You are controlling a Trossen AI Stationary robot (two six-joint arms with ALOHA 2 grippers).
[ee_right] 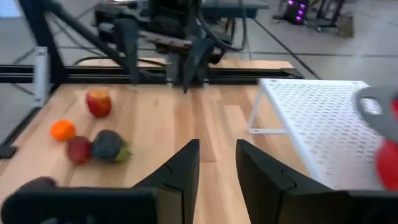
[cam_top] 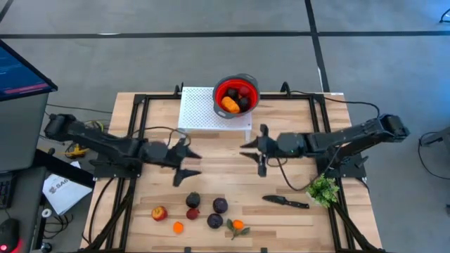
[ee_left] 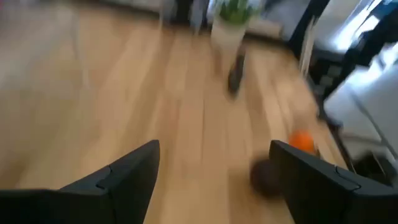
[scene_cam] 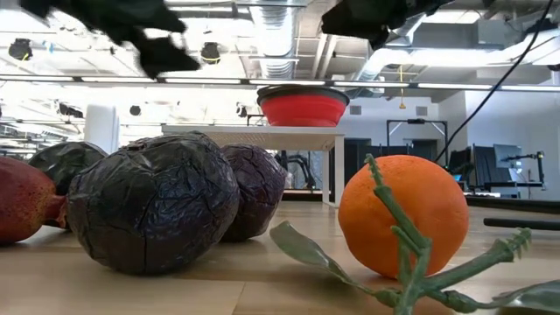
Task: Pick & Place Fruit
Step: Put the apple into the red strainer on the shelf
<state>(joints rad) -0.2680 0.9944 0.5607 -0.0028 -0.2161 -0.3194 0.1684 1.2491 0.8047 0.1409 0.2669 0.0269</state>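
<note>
The left gripper (cam_top: 184, 160) hovered over the middle of the table (cam_top: 295, 176), with its fingers (ee_left: 118, 180) spread wide apart and nothing between them. The right gripper (cam_top: 253, 150) hung facing it from the other side, near the white rack (cam_top: 200, 112); its jaws were open, with a narrow gap and nothing held.

A red bowl (cam_top: 219, 90) stood on the rack at the back of the table. Inside it lay some fruit: one elongated orange piece (cam_top: 230, 105) and a few dark and red pieces.

The other fruit lay on the front part of the table, well apart from both grippers. A red-yellow fruit (cam_top: 159, 213) was at the left end. Near it were a small orange fruit (cam_top: 178, 227) and a small red fruit (cam_top: 193, 213). Three dark fruits stood close together: one (cam_top: 193, 201) behind the red fruit, one (cam_top: 220, 205) more to the right, and one (cam_top: 214, 221) in front. An orange with leaves (cam_top: 238, 225) lay just beside the last one.

A black knife (cam_top: 285, 202) lay on the right side of the table, and a green bunch (cam_top: 323, 188) was next to it, near the edge.
</note>
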